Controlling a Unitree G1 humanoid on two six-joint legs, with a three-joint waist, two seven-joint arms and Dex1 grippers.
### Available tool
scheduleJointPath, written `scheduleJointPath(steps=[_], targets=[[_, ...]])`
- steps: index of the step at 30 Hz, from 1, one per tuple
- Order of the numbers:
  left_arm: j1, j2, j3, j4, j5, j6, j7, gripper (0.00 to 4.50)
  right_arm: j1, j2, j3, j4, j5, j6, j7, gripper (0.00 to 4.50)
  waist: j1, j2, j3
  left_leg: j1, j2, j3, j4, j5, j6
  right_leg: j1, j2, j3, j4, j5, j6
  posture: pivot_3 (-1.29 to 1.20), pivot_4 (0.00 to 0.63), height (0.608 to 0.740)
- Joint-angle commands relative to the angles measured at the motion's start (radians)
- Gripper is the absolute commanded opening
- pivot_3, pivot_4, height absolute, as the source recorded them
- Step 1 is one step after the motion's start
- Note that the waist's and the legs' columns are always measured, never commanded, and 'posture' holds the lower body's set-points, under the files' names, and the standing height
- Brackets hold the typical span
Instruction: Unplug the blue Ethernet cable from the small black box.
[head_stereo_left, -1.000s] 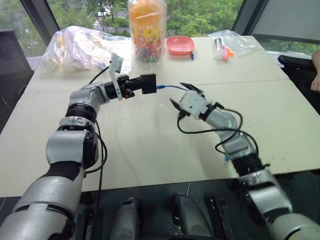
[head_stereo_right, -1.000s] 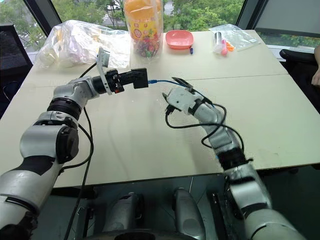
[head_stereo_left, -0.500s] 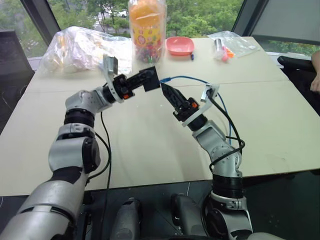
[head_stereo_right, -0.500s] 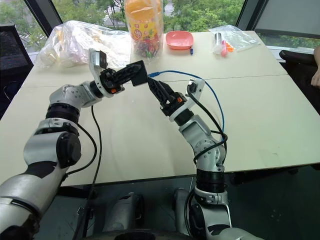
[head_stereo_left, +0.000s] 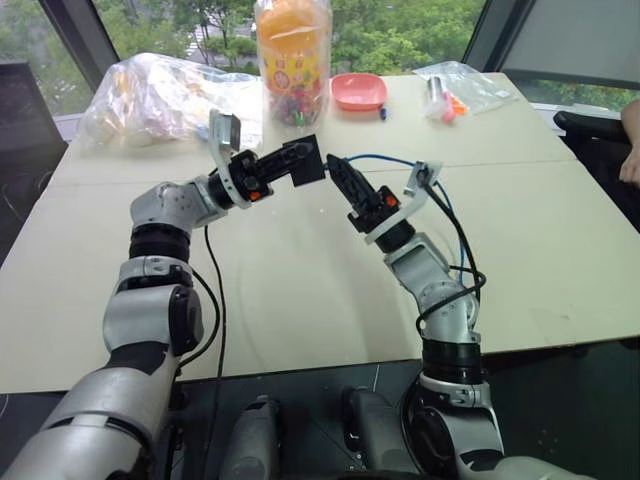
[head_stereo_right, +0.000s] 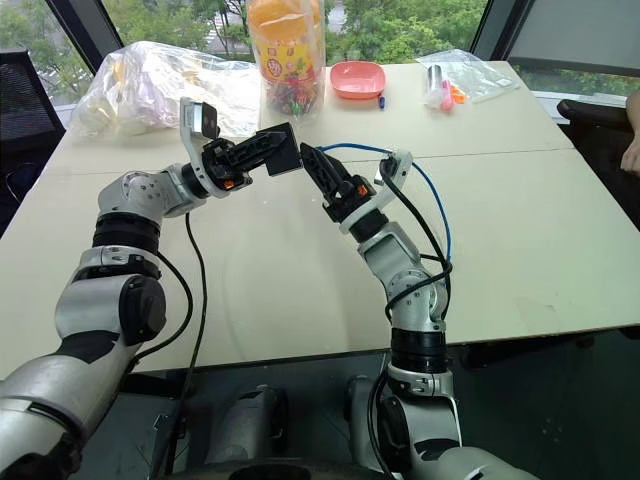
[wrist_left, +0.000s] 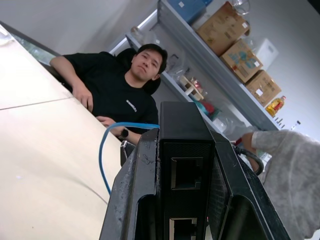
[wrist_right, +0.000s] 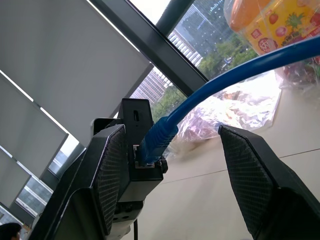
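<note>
My left gripper (head_stereo_left: 283, 167) is shut on the small black box (head_stereo_left: 308, 160) and holds it in the air over the table, tilted upward. The blue Ethernet cable (head_stereo_left: 400, 160) is plugged into the box's side and arcs right, then down past my right arm. My right gripper (head_stereo_left: 338, 170) points at the box from the right, open. In the right wrist view its fingers (wrist_right: 107, 170) stand wide apart on either side of the cable's plug (wrist_right: 152, 145) without touching it. The left wrist view shows the box's (wrist_left: 185, 165) empty ports between the left fingers.
A tall candy jar (head_stereo_left: 293, 60), a pink bowl (head_stereo_left: 359, 90) and two clear plastic bags (head_stereo_left: 165, 95) (head_stereo_left: 465, 85) sit at the far side of the beige table (head_stereo_left: 300, 290). A person (wrist_left: 115, 95) sits at the table's right side.
My right arm has risen a little and aims its open gripper at the plug. The left gripper tilted the box upward and drew it back slightly.
</note>
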Motion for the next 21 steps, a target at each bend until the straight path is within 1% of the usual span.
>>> scheduleJointPath(steps=[1,6,7,9,10,11,13,14,21], targets=[[-0.003,0.000,0.001,-0.039,-0.027,-0.001,0.002,0.52,-0.011,0.007,0.017,-0.020,0.019,-0.004,0.017,3.09,0.000,0.000,0.000,0.000,0.000,0.000,0.000,0.000,0.000,0.000,0.000,0.000,0.000,0.000,0.000,0.00,0.150,0.740],[-0.002,-0.003,-0.001,-0.038,-0.030,-0.003,0.004,0.52,-0.007,0.016,0.031,-0.022,0.020,-0.005,0.018,3.09,0.000,0.000,0.000,0.000,0.000,0.000,0.000,0.000,0.000,0.000,0.000,0.000,0.000,0.000,0.000,0.00,0.150,0.740],[-0.002,-0.003,-0.001,-0.038,-0.030,-0.004,0.004,0.52,-0.007,0.016,0.033,-0.020,0.020,-0.005,0.019,2.85,0.000,0.000,0.000,0.000,0.000,0.000,0.000,0.000,0.000,0.000,0.000,0.000,0.000,0.000,0.000,0.00,0.150,0.740],[-0.002,-0.003,-0.001,-0.038,-0.030,-0.004,0.004,0.52,-0.008,0.018,0.036,-0.017,0.016,-0.009,0.018,2.29,0.000,0.000,0.000,0.000,0.000,0.000,0.000,0.000,0.000,0.000,0.000,0.000,0.000,0.000,0.000,0.00,0.150,0.740],[-0.001,-0.004,-0.001,-0.039,-0.030,-0.005,0.005,0.52,-0.007,0.017,0.037,-0.017,0.017,-0.008,0.020,1.78,0.000,0.000,0.000,0.000,0.000,0.000,0.000,0.000,0.000,0.000,0.000,0.000,0.000,0.000,0.000,0.00,0.150,0.740],[-0.001,-0.004,-0.002,-0.040,-0.030,-0.006,0.005,0.52,-0.008,0.016,0.036,-0.016,0.019,-0.008,0.021,1.17,0.000,0.000,0.000,0.000,0.000,0.000,0.000,0.000,0.000,0.000,0.000,0.000,0.000,0.000,0.000,0.00,0.150,0.740],[0.000,-0.003,-0.001,-0.040,-0.032,-0.005,0.007,0.52,-0.008,0.018,0.034,-0.015,0.024,-0.008,0.023,0.28,0.000,0.000,0.000,0.000,0.000,0.000,0.000,0.000,0.000,0.000,0.000,0.000,0.000,0.000,0.000,0.00,0.150,0.740],[0.001,-0.001,-0.002,-0.040,-0.034,-0.006,0.008,0.52,-0.008,0.018,0.035,-0.015,0.028,-0.009,0.026,0.07,0.000,0.000,0.000,0.000,0.000,0.000,0.000,0.000,0.000,0.000,0.000,0.000,0.000,0.000,0.000,0.00,0.150,0.740],[0.008,0.007,0.004,-0.035,-0.047,-0.012,0.021,0.52,-0.004,0.036,0.025,-0.024,0.092,0.006,0.035,0.03,0.000,0.000,0.000,0.000,0.000,0.000,0.000,0.000,0.000,0.000,0.000,0.000,0.000,0.000,0.000,0.00,0.150,0.740]])
